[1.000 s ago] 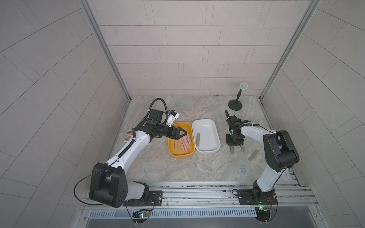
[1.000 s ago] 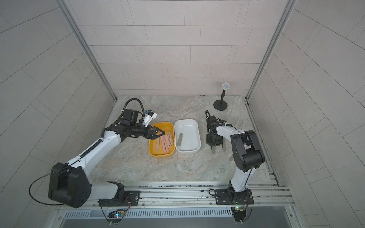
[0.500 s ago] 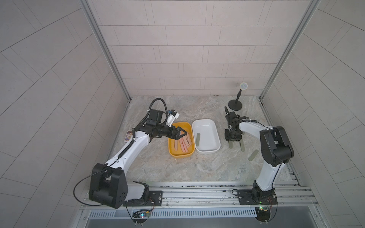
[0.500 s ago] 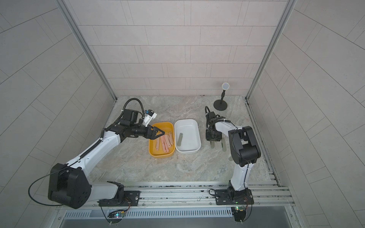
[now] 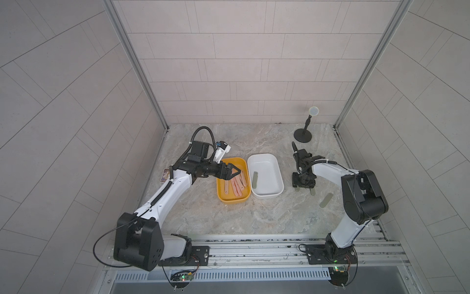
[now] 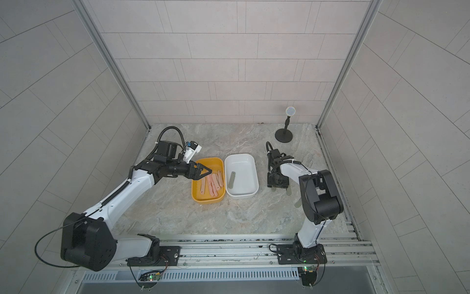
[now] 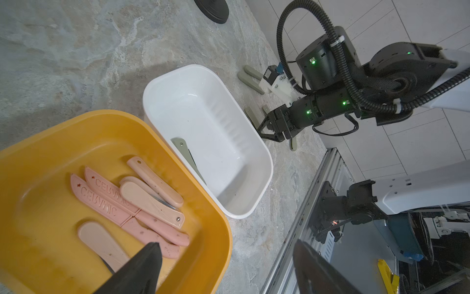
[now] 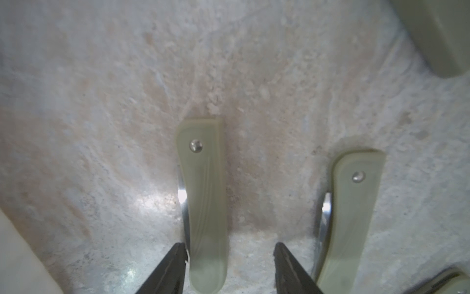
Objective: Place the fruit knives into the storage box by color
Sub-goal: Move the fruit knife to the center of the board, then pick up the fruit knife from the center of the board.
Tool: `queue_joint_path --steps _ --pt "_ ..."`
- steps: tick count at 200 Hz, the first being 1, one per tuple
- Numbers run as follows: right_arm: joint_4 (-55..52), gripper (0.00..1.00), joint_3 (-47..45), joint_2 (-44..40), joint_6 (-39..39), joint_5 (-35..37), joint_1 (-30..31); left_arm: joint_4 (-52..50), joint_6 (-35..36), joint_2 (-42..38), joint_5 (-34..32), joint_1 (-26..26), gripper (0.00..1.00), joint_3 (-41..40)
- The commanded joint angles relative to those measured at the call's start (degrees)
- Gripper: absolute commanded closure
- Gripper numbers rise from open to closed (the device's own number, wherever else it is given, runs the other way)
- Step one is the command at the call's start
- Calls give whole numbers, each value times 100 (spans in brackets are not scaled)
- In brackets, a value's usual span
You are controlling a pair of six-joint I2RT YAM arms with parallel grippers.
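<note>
By the right edge of the table (image 5: 203, 219), one grey-green knife (image 5: 326, 200) is left loose. Further in, the right gripper (image 8: 230, 247) has been opened from shut to a narrow gap and set astride a second green knife (image 8: 206, 203), which is not yet pinched; a pickup is judged imminent. Beyond, the left gripper (image 7: 225, 243) is held wide and empty over the yellow box (image 5: 232, 201) of pink knives (image 7: 132, 201). The white box (image 5: 267, 196) holds one green.

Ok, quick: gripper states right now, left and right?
Left gripper: open, empty, above the yellow box.
Right gripper: open, straddling a grey-green knife lying on the table, not gripping.
</note>
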Motion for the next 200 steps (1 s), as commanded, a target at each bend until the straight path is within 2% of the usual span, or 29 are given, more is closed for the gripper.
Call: queue_joint_path --steps 1,46,110,200 --pt "-44 43 -107 -122 37 81 30 27 104 -132 42 37 13 17" --pt "225 45 -148 41 18 -192 25 29 113 -154 22 46 13 -1" --pt "287 53 -242 118 25 -222 16 36 104 -137 27 81 13 -3" --pt "260 69 -304 95 -12 -297 -11 54 89 -111 20 80 12 -12"
